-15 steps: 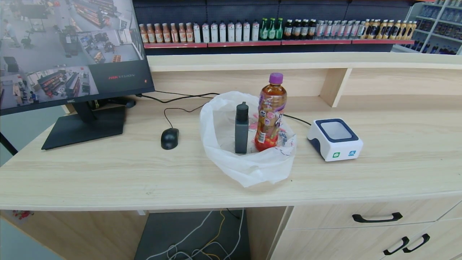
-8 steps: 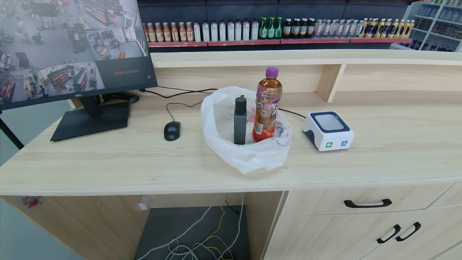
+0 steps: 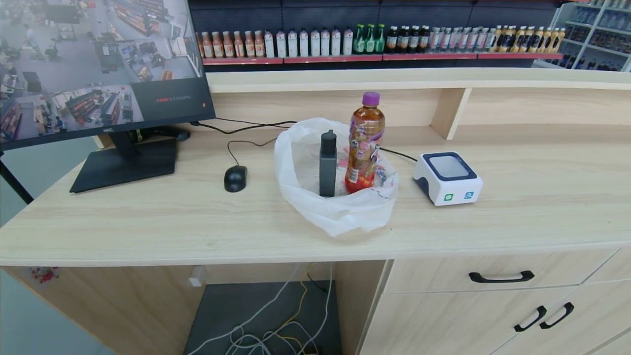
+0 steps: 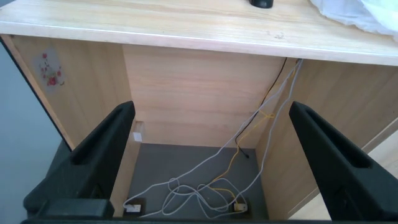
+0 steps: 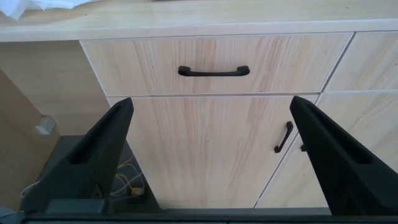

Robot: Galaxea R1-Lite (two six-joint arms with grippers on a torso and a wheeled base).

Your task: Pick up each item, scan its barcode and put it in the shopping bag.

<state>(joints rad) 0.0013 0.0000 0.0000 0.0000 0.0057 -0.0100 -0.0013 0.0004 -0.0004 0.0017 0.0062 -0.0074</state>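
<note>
The left gripper [image 4: 211, 107] and right gripper [image 5: 211, 102] are held spread wide in front of the counter, just above the height of its top. Beyond them, the tea bottle [image 3: 366, 143] and grey bottle [image 3: 328, 165] are standing in the shopping bag [image 3: 296, 167]. Bagging looks finished, so avoid snagging the bag.

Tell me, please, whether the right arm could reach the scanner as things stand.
Probably: the right gripper is held open in front of the counter, facing a drawer, and the scanner stands unobstructed.
</note>
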